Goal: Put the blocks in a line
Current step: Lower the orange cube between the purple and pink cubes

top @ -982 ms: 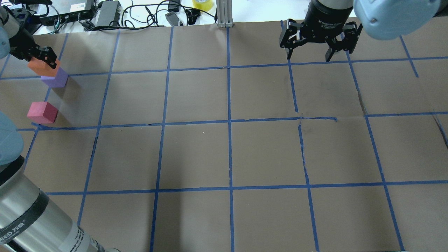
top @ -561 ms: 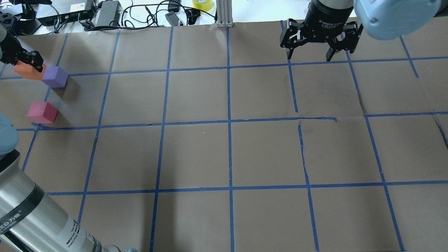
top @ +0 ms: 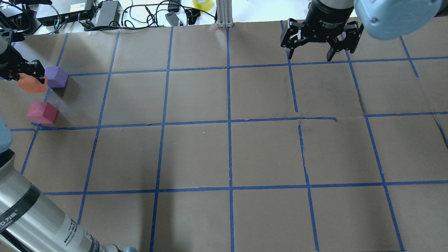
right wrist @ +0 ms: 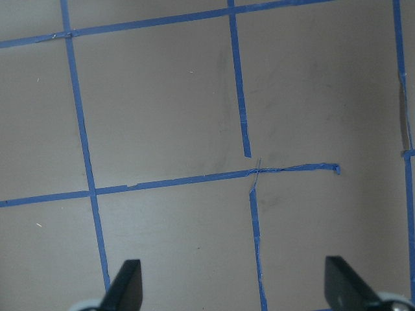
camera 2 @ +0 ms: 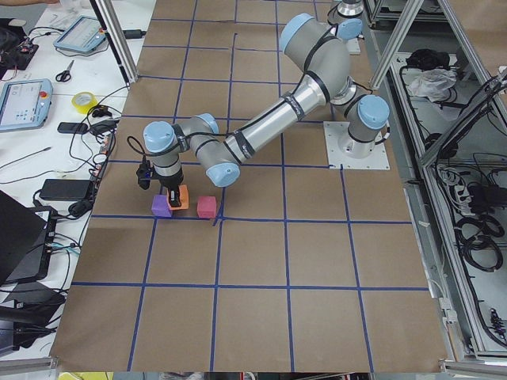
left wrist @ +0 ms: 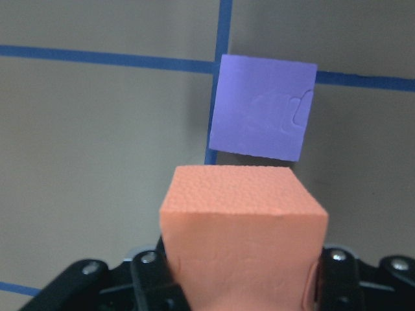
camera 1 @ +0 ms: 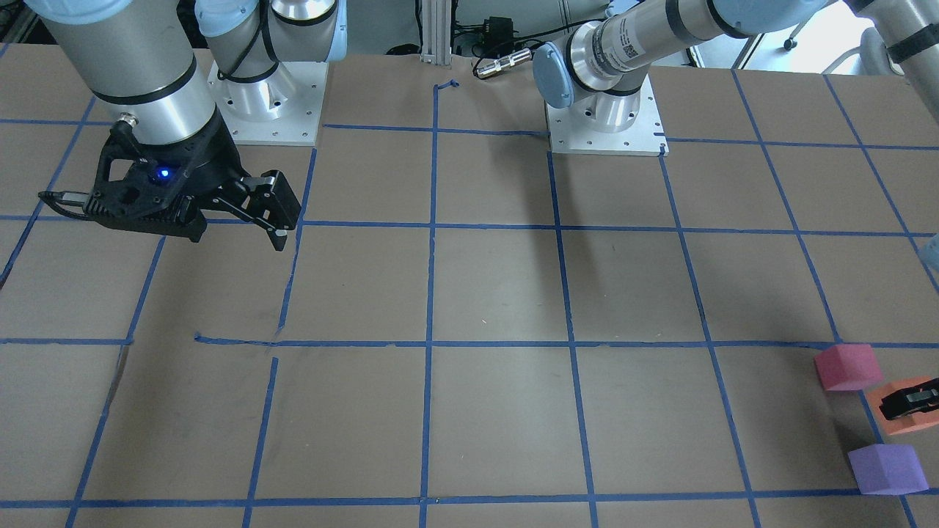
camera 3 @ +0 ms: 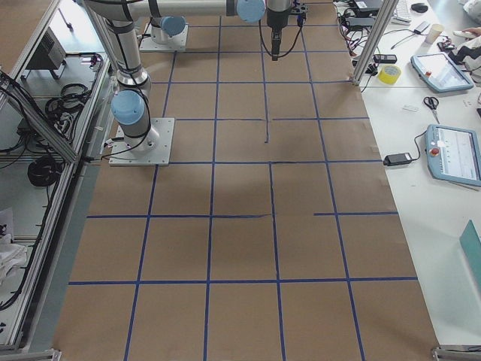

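My left gripper (top: 25, 75) is shut on the orange block (top: 32, 85) and holds it at the table's far left, between the purple block (top: 56, 77) and the pinkish-red block (top: 42, 112). In the left wrist view the orange block (left wrist: 243, 249) sits between the fingers, with the purple block (left wrist: 262, 107) just beyond it on a blue tape line. In the front-facing view the orange block (camera 1: 891, 422) lies between the pinkish-red (camera 1: 846, 367) and purple (camera 1: 885, 469) blocks. My right gripper (top: 320, 49) is open and empty at the far right.
The table is brown paper with a blue tape grid (top: 229, 120). Cables, power bricks and a yellow tape roll (top: 203, 4) lie beyond the far edge. An aluminium post (top: 224, 14) stands at the far middle.
My left gripper has carried the orange block from over the purple block to the left and then nearer, into the gap between the purple and pinkish-red blocks. The right arm has not moved.
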Robot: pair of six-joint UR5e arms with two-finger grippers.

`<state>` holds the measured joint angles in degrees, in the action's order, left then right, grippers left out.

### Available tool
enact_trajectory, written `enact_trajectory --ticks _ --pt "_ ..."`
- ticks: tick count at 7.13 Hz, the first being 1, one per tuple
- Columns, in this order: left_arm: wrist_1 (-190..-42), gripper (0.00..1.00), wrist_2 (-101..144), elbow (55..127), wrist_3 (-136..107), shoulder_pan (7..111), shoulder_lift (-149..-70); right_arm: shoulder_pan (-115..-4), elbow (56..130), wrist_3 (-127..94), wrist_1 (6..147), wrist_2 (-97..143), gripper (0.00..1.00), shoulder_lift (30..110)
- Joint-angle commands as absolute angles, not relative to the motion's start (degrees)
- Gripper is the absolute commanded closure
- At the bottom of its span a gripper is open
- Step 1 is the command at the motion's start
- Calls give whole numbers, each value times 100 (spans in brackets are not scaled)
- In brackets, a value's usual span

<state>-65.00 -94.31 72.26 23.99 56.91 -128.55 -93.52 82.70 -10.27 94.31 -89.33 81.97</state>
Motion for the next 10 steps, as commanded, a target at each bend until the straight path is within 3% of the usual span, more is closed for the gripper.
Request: enact_trajectory --ticks 1,10 --pt "-6460 100 -9475 7277 2637 5695 -12876 -9352 8271 -1037 9431 -8921 0 8200" --pt "-6012 100 -9404 7620 3059 5704 -13060 -9352 8271 -1055 9439 -8886 0 8200"
